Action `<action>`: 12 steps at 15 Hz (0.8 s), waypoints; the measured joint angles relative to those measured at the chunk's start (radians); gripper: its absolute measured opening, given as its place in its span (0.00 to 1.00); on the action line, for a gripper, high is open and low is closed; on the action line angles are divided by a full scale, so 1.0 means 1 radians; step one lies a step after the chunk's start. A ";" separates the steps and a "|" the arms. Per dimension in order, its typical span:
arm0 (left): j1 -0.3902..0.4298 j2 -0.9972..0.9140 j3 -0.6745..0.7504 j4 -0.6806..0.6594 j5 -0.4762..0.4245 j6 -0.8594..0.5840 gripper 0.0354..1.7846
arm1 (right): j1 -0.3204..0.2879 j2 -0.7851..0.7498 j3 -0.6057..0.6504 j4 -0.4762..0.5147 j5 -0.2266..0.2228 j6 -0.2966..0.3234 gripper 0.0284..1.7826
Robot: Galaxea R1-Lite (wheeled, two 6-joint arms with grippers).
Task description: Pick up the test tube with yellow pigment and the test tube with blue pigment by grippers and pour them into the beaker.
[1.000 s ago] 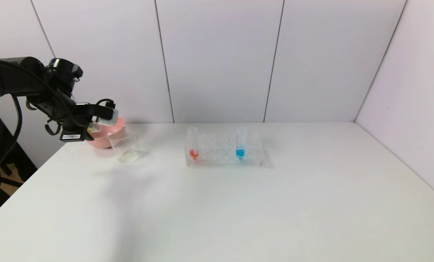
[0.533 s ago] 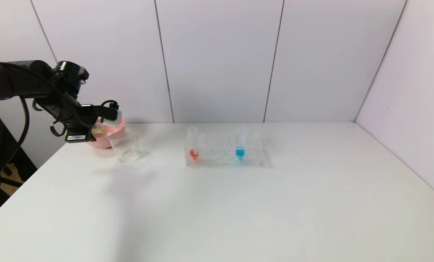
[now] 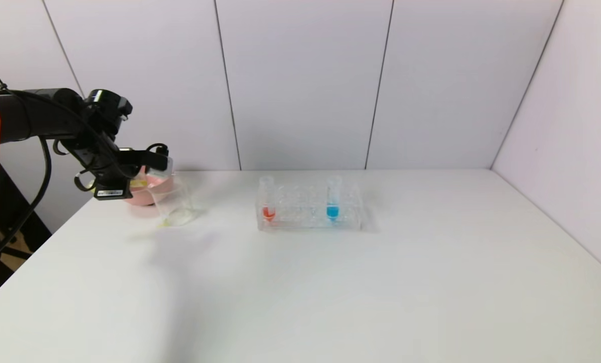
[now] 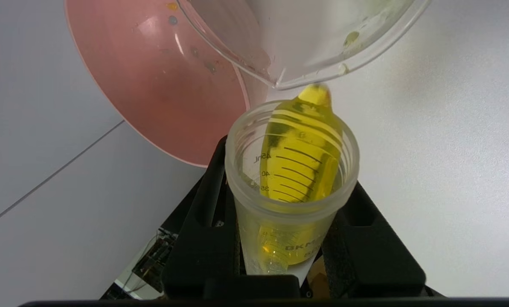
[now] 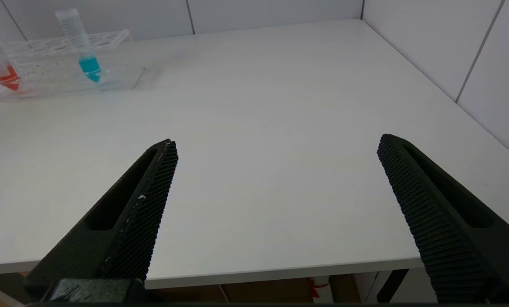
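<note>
The left gripper [image 4: 290, 238] is clamped on the slim clear test tube with yellow pigment [image 4: 295, 170], tipped nearly level so its mouth meets the lip of the small clear glass beaker [image 3: 175, 204] just ahead of the fingers, evidently to pour. Only the left wrist view shows yellow liquid bulging at the tube's rim. The pink plastic bowl [image 4: 169, 85] sits beside the beaker; the right gripper [image 5: 275, 204] hangs wide open and empty, with the clear tube with blue pigment [image 5: 83, 51] racked well beyond it.
</note>
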 joint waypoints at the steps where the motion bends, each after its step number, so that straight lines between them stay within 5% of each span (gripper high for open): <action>1: -0.005 0.003 -0.001 0.000 0.004 -0.009 0.29 | 0.000 0.000 0.000 0.000 0.000 0.000 0.96; 12: -0.032 0.016 -0.002 -0.009 0.055 -0.035 0.29 | 0.000 0.000 0.000 0.000 0.000 0.000 0.96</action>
